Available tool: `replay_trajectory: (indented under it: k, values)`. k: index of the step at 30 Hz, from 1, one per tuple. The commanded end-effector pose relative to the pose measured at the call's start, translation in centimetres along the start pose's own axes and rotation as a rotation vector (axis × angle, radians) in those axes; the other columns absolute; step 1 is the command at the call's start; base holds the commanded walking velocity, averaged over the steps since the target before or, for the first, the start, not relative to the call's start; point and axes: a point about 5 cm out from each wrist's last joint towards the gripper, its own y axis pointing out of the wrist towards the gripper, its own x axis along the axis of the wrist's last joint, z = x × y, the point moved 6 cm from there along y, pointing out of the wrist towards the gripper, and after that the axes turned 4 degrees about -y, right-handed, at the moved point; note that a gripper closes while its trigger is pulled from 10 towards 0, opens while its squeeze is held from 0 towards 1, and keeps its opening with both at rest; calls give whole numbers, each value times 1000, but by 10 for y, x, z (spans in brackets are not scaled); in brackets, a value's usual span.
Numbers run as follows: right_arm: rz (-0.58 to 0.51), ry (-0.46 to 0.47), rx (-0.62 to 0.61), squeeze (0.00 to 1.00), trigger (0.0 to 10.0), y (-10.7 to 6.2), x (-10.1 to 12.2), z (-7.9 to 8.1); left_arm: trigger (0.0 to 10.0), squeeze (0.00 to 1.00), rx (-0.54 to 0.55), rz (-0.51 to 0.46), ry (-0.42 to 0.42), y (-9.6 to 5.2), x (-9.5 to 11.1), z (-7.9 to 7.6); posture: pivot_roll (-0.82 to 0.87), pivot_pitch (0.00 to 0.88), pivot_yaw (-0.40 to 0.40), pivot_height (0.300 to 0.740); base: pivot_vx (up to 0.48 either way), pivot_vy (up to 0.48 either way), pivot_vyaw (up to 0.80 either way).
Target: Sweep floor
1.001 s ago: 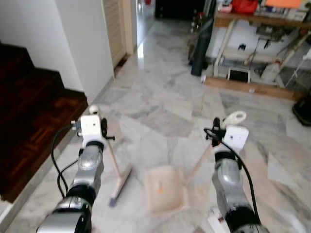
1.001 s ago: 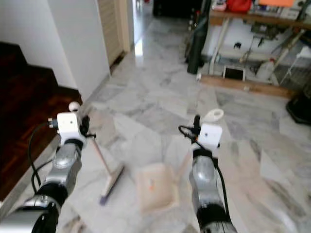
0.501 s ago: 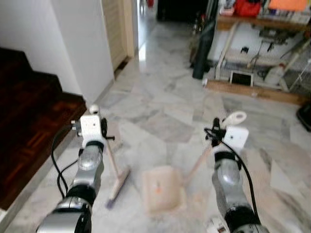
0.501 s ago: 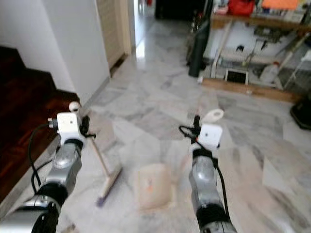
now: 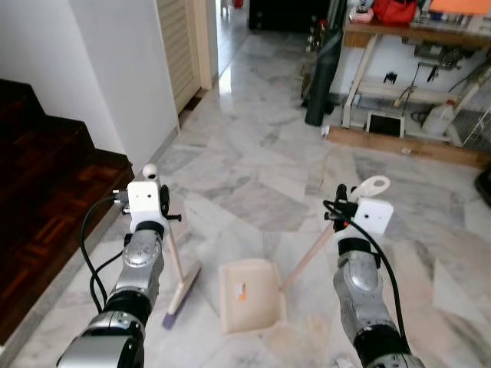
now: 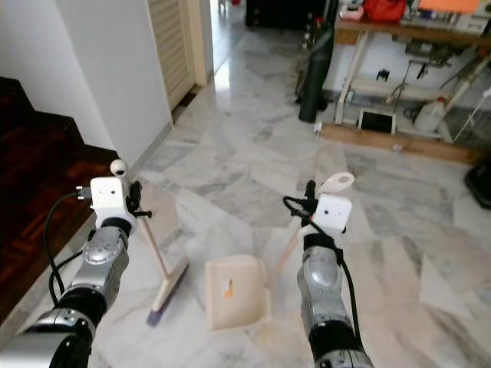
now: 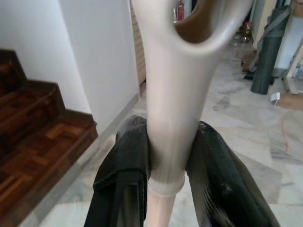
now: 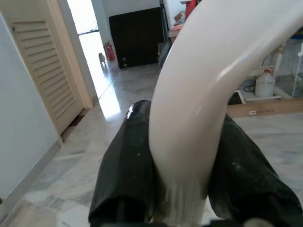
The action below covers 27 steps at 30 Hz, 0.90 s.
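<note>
Currently the cream long-handled broom (image 5: 178,270) is clamped at its handle by the left gripper (image 7: 166,163), its purple-tipped bristle head lying on the marble floor (image 5: 253,165) just left of the cream plastic dustpan (image 5: 249,294), whose slanted handle is clasped by the right gripper (image 8: 180,179).

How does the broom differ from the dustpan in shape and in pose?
The broom ends in a narrow head with purple bristles; the dustpan ends in a wide, open tray. The broom stands on the robot's left, its handle clamped by the left gripper; the dustpan lies right of it, its handle clamped by the right gripper. Both are cream, long-handled, and touch the marble floor.
</note>
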Motion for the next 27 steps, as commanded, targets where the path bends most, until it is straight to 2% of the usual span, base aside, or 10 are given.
replay_trajectory:
  k: [1, 6, 27]
  values:
    - [-54, -7, -12, 0, 10000, 6, 15, -4, 10000, 0, -16, -62, -9, 5, 17, -6, -11, 0, 13, 740, 0, 0, 0]
    - [-40, -3, -13, 0, 10000, 6, 13, -4, 10000, 0, -22, -64, -12, 5, 17, -7, -11, 0, 13, 740, 0, 0, 0]
    - [-27, 3, -15, 0, 10000, 5, 10, -4, 10000, 0, -42, -56, -11, 4, 14, -11, -24, 0, 20, 740, 0, 0, -778]
